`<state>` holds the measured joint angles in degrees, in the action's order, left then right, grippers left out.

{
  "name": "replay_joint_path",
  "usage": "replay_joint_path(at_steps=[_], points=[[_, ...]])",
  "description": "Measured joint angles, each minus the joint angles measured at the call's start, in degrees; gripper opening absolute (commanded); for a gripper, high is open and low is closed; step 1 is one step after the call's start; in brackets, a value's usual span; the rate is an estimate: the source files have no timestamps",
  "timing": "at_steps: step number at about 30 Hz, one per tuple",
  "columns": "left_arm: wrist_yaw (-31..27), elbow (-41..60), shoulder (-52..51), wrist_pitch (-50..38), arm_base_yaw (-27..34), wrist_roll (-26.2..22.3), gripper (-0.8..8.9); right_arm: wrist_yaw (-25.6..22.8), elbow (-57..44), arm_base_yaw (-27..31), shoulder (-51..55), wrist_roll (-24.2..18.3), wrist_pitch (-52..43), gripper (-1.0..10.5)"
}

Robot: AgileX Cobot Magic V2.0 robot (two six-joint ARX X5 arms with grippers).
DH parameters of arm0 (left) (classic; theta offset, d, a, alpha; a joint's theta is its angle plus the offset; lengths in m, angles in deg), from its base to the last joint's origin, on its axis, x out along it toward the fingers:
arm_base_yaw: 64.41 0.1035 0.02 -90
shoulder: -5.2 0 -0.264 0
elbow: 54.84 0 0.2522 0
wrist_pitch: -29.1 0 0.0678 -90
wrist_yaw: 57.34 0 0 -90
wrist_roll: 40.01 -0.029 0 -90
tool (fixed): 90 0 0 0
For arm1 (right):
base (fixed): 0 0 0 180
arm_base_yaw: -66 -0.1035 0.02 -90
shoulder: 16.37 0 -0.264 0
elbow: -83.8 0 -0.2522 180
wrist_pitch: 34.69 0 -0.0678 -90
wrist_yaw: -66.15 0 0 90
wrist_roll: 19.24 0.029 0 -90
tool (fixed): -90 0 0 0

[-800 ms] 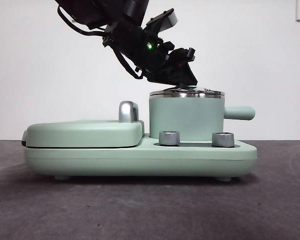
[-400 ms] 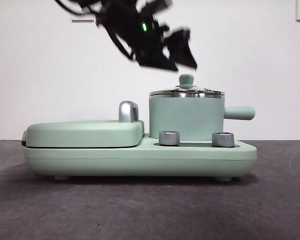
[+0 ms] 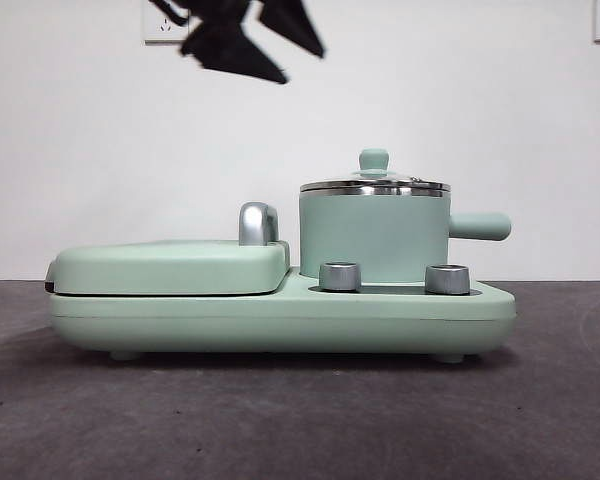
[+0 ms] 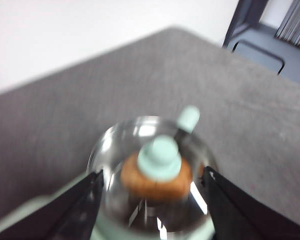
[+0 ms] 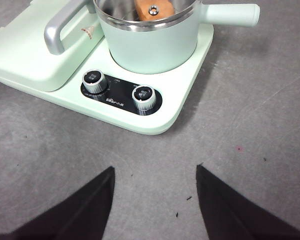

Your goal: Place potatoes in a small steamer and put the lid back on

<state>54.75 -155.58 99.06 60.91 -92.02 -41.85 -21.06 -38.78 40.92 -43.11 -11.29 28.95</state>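
The mint-green small steamer [image 3: 373, 238] stands on the right half of the appliance base, its stubby handle [image 3: 478, 226] pointing right. The glass lid [image 3: 374, 184] rests flat on its steel rim, knob [image 3: 373, 160] upright. Through the glass, the orange-brown potatoes [image 4: 155, 181] lie inside the pot, also visible in the right wrist view [image 5: 142, 9]. My left gripper [image 3: 265, 45] hangs high above and left of the pot, open, its jaws apart on either side of the lid knob [image 4: 159, 157] far below. My right gripper [image 5: 155, 200] is open over the table in front of the appliance.
A flat green griddle cover [image 3: 170, 265] with a steel handle [image 3: 257, 222] takes up the left half of the base [image 3: 280, 320]. Two steel dials [image 3: 339, 276] [image 3: 446, 278] sit in front of the pot. Dark grey table [image 3: 300, 420] lies all around.
My left gripper has let go of the lid knob and risen up and to the left, away from the pot. The lid stays on the steamer.
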Motion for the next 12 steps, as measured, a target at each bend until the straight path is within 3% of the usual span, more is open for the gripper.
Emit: replay_joint_path(at_steps=[12], points=[[0.7,22.8,-23.9,0.2,9.1,1.6,3.08,0.2,0.0,0.0,0.0,0.0,-0.3,2.5]])
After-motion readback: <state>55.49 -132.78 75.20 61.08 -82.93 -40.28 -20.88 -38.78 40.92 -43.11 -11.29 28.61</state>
